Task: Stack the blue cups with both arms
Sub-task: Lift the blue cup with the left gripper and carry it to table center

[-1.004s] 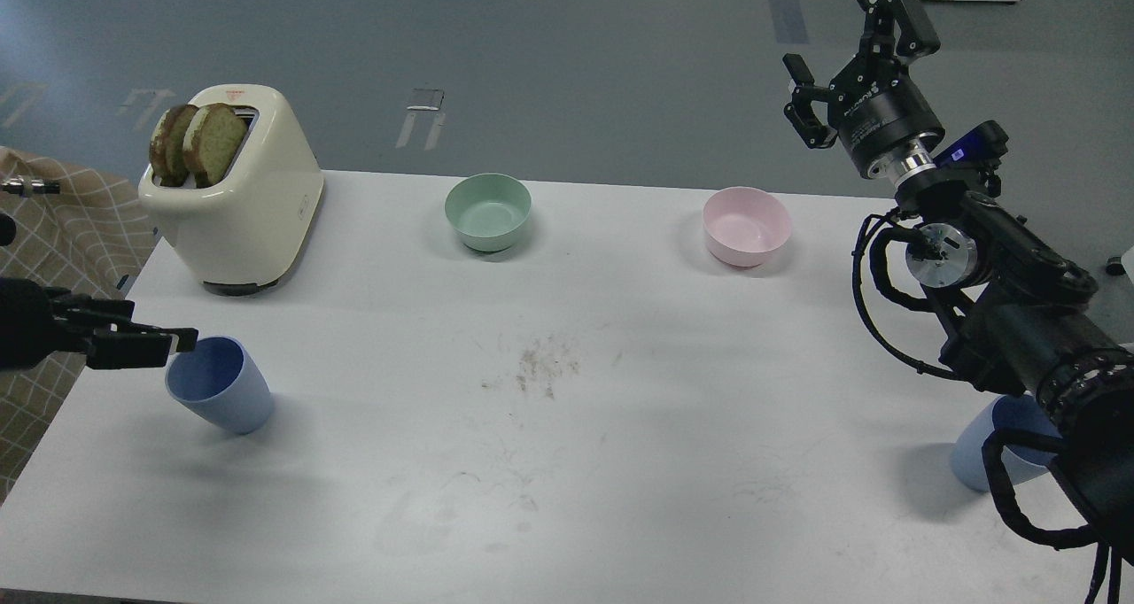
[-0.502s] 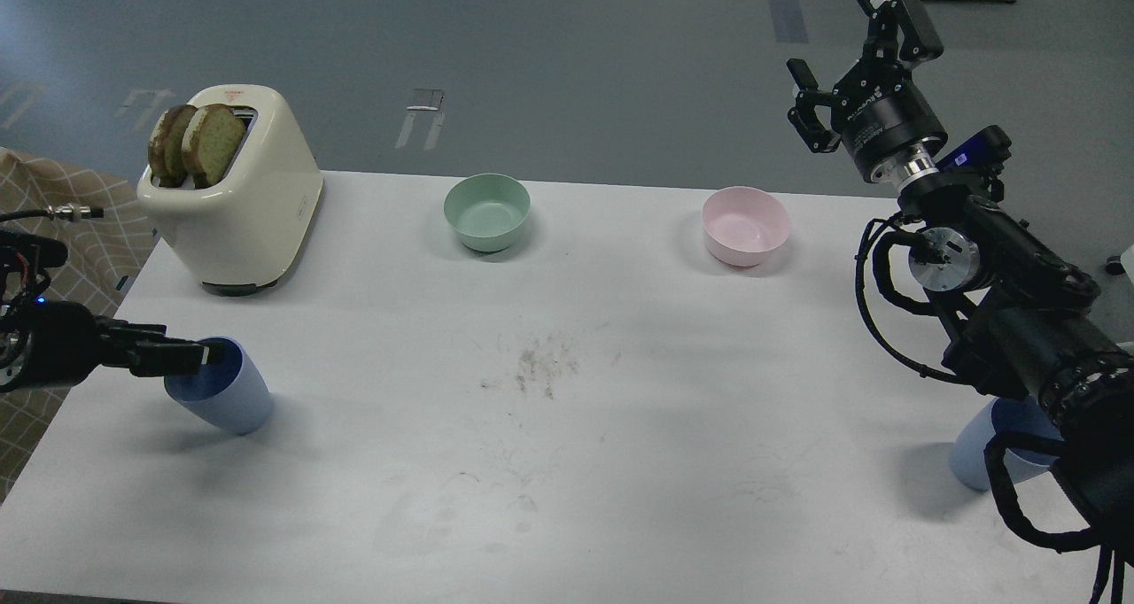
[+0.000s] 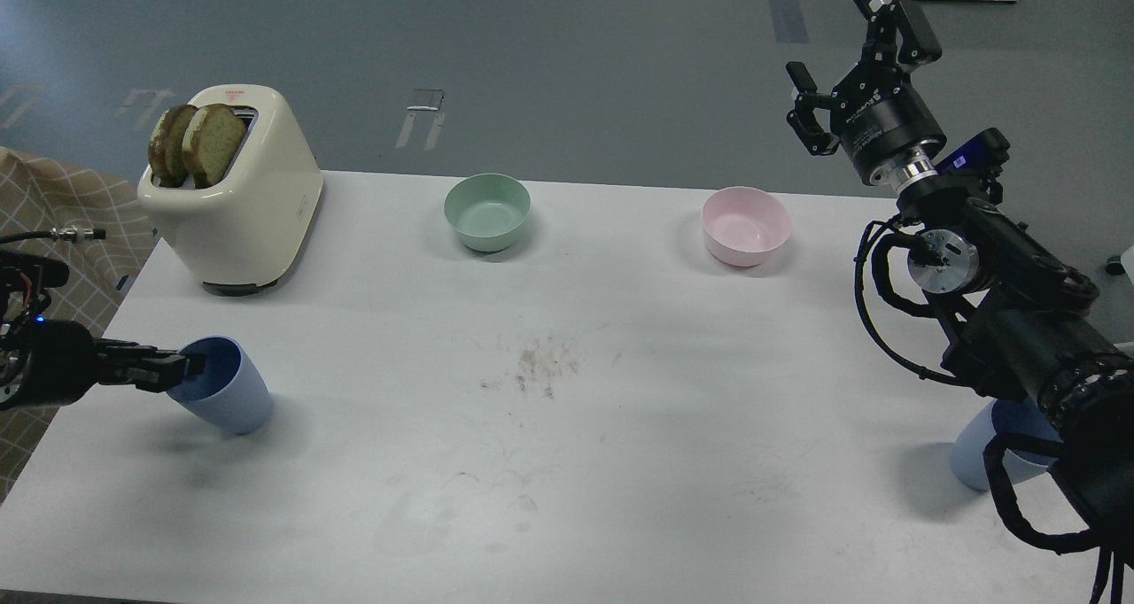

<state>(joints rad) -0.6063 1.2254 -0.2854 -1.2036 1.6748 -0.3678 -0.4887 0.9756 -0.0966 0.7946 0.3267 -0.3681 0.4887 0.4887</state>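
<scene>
Since a second ago the left pincer (image 3: 182, 369) is closing in on the left cup (image 3: 221, 396) at eight o'clock; it is now pinching the rim. That cup is standing steady. The right pincer (image 3: 855, 64), spread, is hanging high up at the back, well away from the other cup (image 3: 979, 449) at four o'clock on the counter (image 3: 567, 462).

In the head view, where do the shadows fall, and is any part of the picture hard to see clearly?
Head view: soft shadows lie just left of the right blue cup and under the left blue cup, so lighting is diffuse; the white table shows no strong glare; the left gripper is dark and small, its fingers hard to separate; the right gripper is sharp.
</scene>
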